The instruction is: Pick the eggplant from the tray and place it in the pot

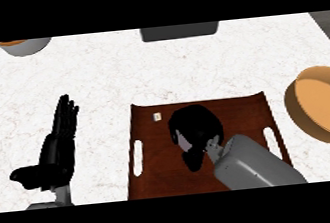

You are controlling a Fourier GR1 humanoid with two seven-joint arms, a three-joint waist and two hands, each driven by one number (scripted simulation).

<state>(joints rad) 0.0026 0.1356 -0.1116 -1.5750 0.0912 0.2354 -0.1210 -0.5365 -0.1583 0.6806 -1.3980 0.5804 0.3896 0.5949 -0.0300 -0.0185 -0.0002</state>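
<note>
One tray (146, 135), one pot (323, 103) — right hand (196, 128) curled, contents hidden; left hand (56, 144) open

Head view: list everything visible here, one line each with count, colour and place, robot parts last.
Counter: one, white marbled, fills the view.
Tray: one, dark brown with slot handles at its sides, lower centre.
Small tag-like object: one, pale, on the tray near its upper left corner; too small to identify.
Pot: one, orange-tan, right edge of the counter.
Bowl-like container: one, grey with orange inside, top left, cut off.
Dark box: one, dark grey, top centre, cut off.
Eggplant: not distinguishable; the right hand covers that spot.
Left hand: one, black, open, resting left of the tray.
Right hand: one, black, curled over the tray's middle.
</note>
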